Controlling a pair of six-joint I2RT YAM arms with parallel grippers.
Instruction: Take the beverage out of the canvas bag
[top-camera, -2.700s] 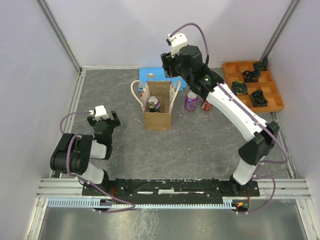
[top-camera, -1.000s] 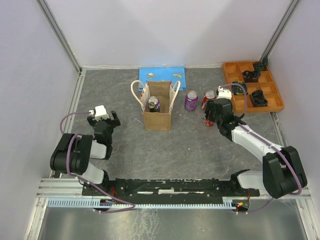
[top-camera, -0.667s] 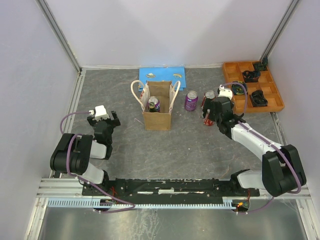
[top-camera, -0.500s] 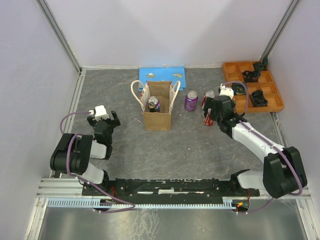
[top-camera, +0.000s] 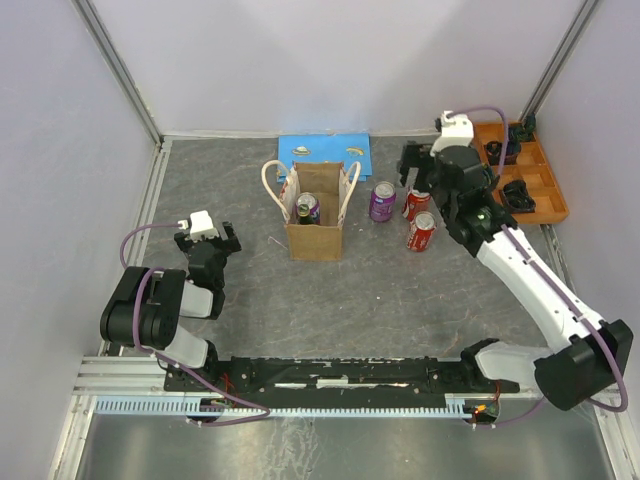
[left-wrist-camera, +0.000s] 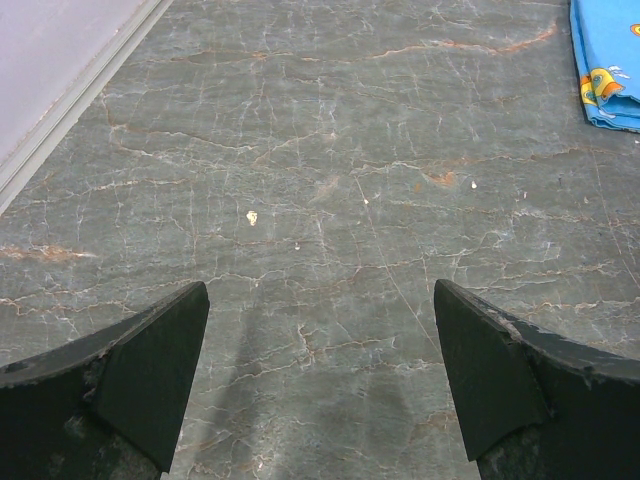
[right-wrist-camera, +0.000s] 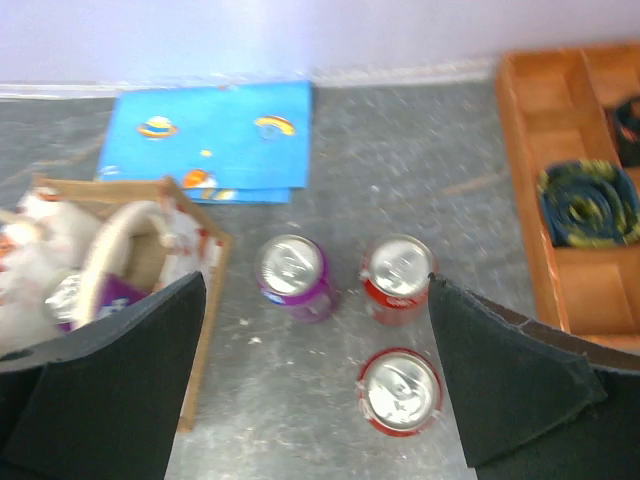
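**Right jaws** hang spread wide and empty above three drinks standing on the counter toward its far right corner: a purple can (top-camera: 382, 201), a red can (top-camera: 416, 200) just beside it, and a second red can (top-camera: 421, 231) slightly nearer. The canvas bag (top-camera: 315, 236) stands upright near the middle of the far edge, just in front of a folded blue cloth (top-camera: 325, 149). A purple-labelled beverage (top-camera: 308, 208) stands inside it, between the cream rope handles (top-camera: 270, 185). The left jaws, likewise spread and empty, sit low near the left edge, well apart from the bag. The likely next reach is into the bag, and the risk lies there. A jaw snagging a rope handle or the soft wall could drag or topple the bag. A low sweep leftward could also knock over the standing cans.
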